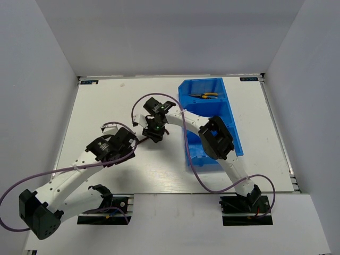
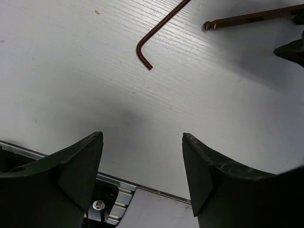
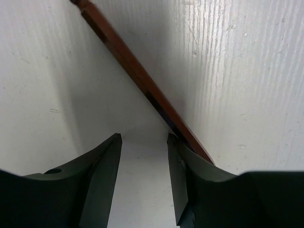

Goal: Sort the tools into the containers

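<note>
Left gripper (image 2: 142, 137): jaws spread wide, nothing between them, poised over the white table (image 2: 71, 71). Right gripper (image 3: 145, 138): jaws partly apart, bare table between them, nothing held. A hex key shaft (image 3: 137, 73) runs diagonally under one finger; contact uncertain.

Blue bins (image 1: 210, 111): three compartments in a row, on the table's right half. The far compartment holds yellow-handled pliers (image 1: 204, 95); the near one is largely hidden by the right arm.

L-shaped hex key (image 2: 156, 35): dark brown, thin, lying flat on the table ahead of the left gripper.

Both keys are clear only from the wrist cameras. Bins and pliers appear only overhead.
</note>
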Controlling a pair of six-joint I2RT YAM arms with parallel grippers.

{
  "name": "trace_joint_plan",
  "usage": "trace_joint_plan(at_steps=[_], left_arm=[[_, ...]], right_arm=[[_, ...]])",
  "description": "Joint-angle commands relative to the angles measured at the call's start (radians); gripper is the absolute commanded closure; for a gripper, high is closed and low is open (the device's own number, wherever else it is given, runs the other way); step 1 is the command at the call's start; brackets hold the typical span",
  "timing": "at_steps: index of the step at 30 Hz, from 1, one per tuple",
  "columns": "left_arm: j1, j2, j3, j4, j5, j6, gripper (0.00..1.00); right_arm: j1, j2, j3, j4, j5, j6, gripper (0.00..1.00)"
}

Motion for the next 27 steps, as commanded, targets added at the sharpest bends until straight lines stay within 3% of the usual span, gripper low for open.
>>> trace_joint_plan(at_steps=[1,6,9,12,22,27], left_arm=[[0.004,-0.002,0.039,0.011,-0.038,0.057,0.22],[0.004,-0.021,0.038,0.021,-0.038,0.057,0.22],[0.004,-0.031,0.010,0.047,-0.038,0.057,0.22],[0.004,-0.011,0.001,0.070,-0.038,0.067,0.21],[0.004,0.005,-0.031,0.079,0.000,0.058,0.21],[0.004,-0.018,-0.054,0.088,0.023,0.048,0.21]], right_arm=[[-0.008,0.027,-0.013,0.008,-0.009,-0.040,0.50],[-0.024,-0.189,-0.177,-0.041,-0.355,-0.217,0.52],[-0.025,-0.292,-0.329,0.075,-0.348,-0.265,0.53],[-0.039,-0.300,-0.363,0.218,-0.261,-0.261,0.53],[-0.086,-0.108,-0.144,0.298,-0.210,-0.327,0.52],[-0.097,-0.013,0.002,0.174,-0.302,-0.399,0.50]])
